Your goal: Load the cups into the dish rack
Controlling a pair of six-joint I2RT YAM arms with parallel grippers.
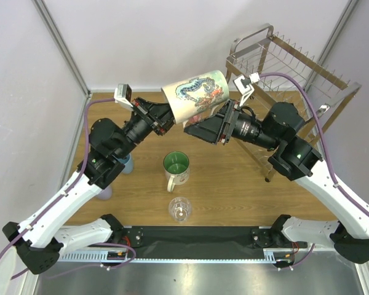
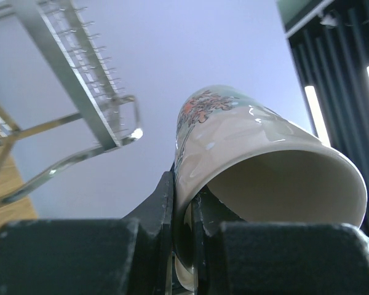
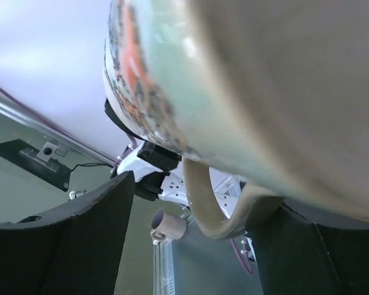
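Mid-air handover, by the look of it! The left gripper (image 1: pixel 166 118) pinches the beige mug (image 1: pixel 195 92) by its rim, up at twelve o'clock over the table. The right gripper (image 1: pixel 194 126) is spread either side of the handle. Next call: clamp that handle, left lets go, then swing to the dish rack (image 1: pixel 309 75) at two o'clock.
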